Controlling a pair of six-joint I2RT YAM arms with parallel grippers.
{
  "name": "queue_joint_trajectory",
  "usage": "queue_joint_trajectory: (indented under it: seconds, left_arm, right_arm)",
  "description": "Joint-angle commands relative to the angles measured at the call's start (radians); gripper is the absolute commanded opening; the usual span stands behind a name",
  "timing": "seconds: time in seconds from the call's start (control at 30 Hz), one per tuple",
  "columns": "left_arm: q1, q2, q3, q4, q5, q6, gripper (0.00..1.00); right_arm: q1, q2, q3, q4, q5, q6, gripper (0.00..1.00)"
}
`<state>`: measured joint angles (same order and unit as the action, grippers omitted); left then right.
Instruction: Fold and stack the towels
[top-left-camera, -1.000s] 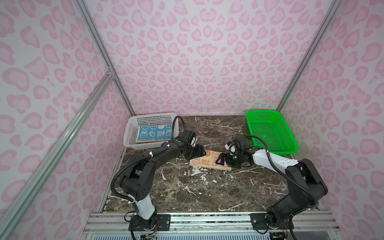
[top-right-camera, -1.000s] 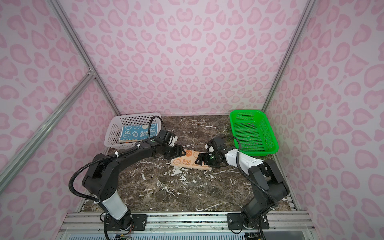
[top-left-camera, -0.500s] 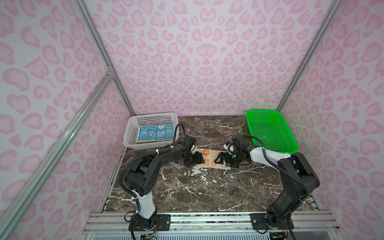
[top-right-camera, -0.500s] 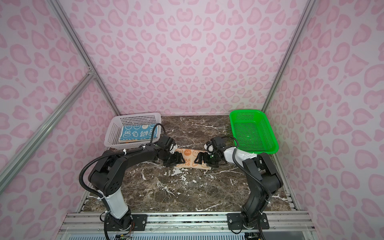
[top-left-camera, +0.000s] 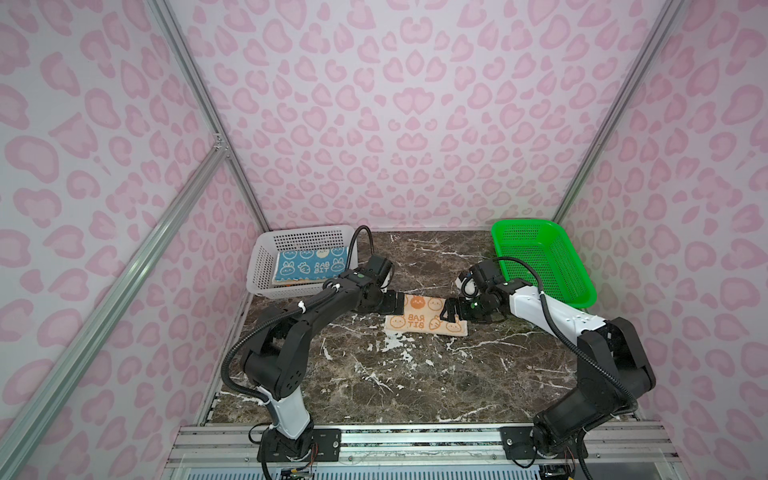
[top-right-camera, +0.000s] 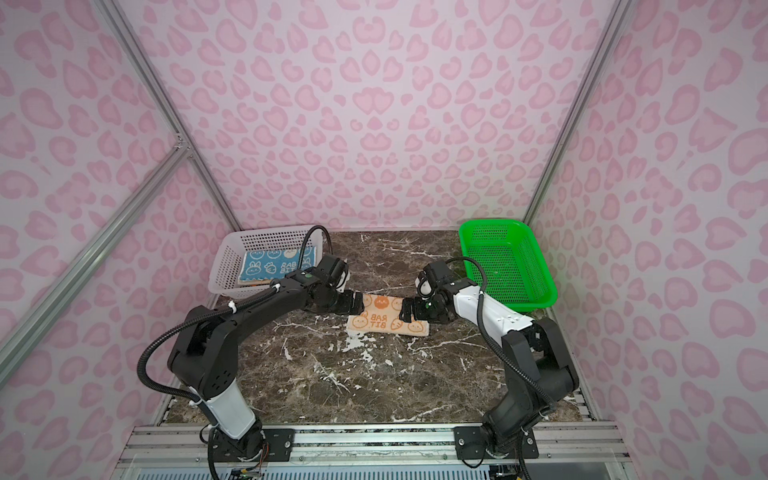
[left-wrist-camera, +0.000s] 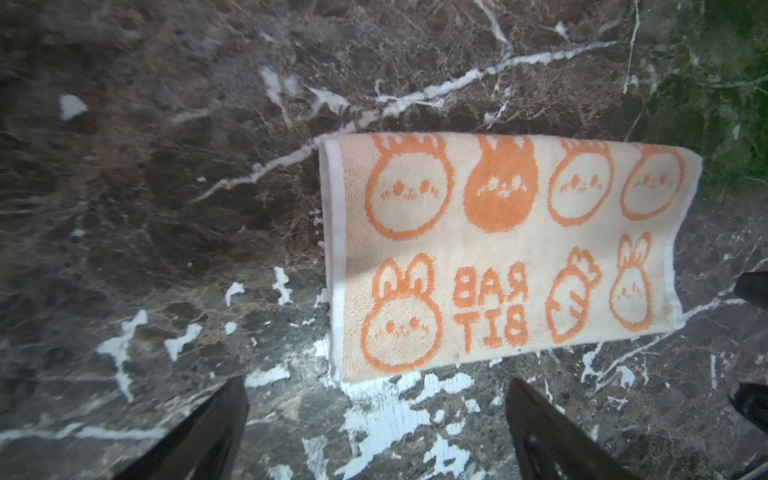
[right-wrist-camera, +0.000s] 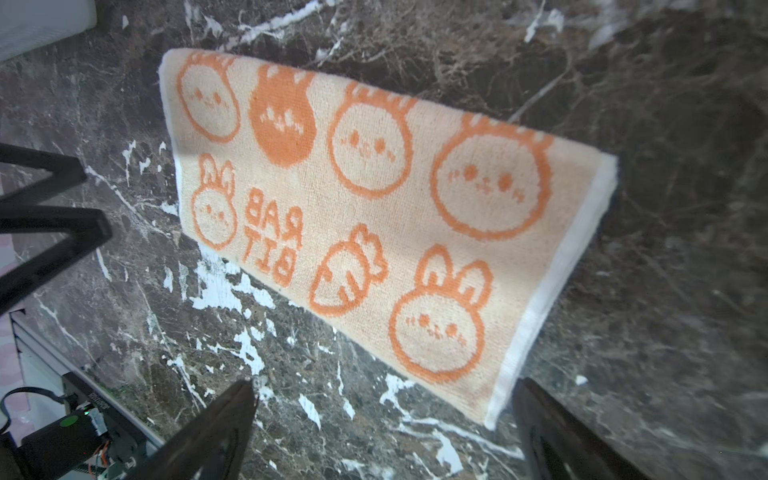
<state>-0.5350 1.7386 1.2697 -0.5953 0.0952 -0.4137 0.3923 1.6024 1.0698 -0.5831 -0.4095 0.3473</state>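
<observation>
Left pincer (top-left-camera: 398, 302) has just sprung apart, releasing the cream towel (top-left-camera: 424, 321), folded in 2 on the bench (top-left-camera: 374, 374); right pincer (top-left-camera: 450, 311), at its opposite end, also gapes. Another fold likely follows.

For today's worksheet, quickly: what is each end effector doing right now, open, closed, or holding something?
Left end effector: open, holding nothing, just off the folded cream towel.
Right end effector: open, holding nothing.

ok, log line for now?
cream RABBIT towel: folded, on table | left tool: open | right tool: open | teal towel: in white basket
</observation>
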Motion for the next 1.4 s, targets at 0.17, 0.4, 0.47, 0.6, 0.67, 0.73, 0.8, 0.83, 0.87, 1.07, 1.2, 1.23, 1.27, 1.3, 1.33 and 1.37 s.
queue_joint_trajectory:
  seconds: [0.17,0.4,0.47,0.6,0.67,0.73,0.8,0.83,0.87,1.07,1.2,1.23,1.27,1.3,1.33,1.37]
  left_arm:
    - [-0.002,-0.067,-0.023,0.025,-0.216,0.142,0.98]
    - [0.0,0.059,0.049,-0.021,-0.097,0.123,0.98]
    - [0.0,0.087,0.057,-0.001,-0.049,0.118,0.98]
    - [0.0,0.137,0.092,0.024,0.035,0.112,0.98]
    - [0.0,0.159,0.11,0.032,0.07,0.111,0.99]
    - [0.0,0.192,0.132,0.02,0.098,0.11,1.0]
    - [-0.001,0.229,0.15,0.002,0.12,0.106,0.99]
    - [0.0,0.236,0.149,0.001,0.128,0.105,0.98]
    - [0.0,0.248,0.148,-0.002,0.131,0.104,0.98]
    - [0.001,0.276,0.13,-0.014,0.112,0.104,0.97]
    - [0.002,0.306,0.129,-0.003,0.118,0.101,0.96]
    - [0.002,0.314,0.132,0.0,0.13,0.101,0.92]
    - [0.001,0.326,0.137,0.001,0.141,0.101,0.89]
    - [0.001,0.338,0.141,0.002,0.149,0.099,0.88]
    - [0.0,0.345,0.142,0.004,0.151,0.095,0.88]
    - [0.0,0.35,0.139,0.007,0.155,0.094,0.87]
  right_arm:
    - [-0.029,0.021,-0.034,-0.013,0.055,-0.019,0.98]
    - [-0.034,0.08,-0.022,0.012,0.055,-0.025,0.98]
    - [-0.035,0.093,-0.021,0.019,0.057,-0.03,0.98]
    - [-0.038,0.113,-0.019,0.027,0.06,-0.031,0.98]
    - [-0.039,0.118,-0.022,0.035,0.057,-0.03,0.98]
    - [-0.04,0.128,-0.019,0.039,0.054,-0.028,0.98]
    - [-0.04,0.138,-0.015,0.042,0.05,-0.026,0.98]
    - [-0.04,0.139,-0.016,0.045,0.049,-0.025,0.98]
    - [-0.04,0.139,-0.017,0.049,0.048,-0.023,0.98]
    - [-0.04,0.139,-0.019,0.05,0.042,-0.023,0.98]
    - [-0.039,0.144,-0.025,0.059,0.035,-0.019,0.98]
    - [-0.04,0.146,-0.027,0.061,0.033,-0.019,0.98]
    - [-0.04,0.149,-0.03,0.064,0.028,-0.017,0.98]
    - [-0.039,0.15,-0.032,0.069,0.025,-0.016,0.98]
    - [-0.039,0.151,-0.036,0.073,0.022,-0.015,0.98]
    - [-0.04,0.152,-0.037,0.078,0.018,-0.013,0.98]
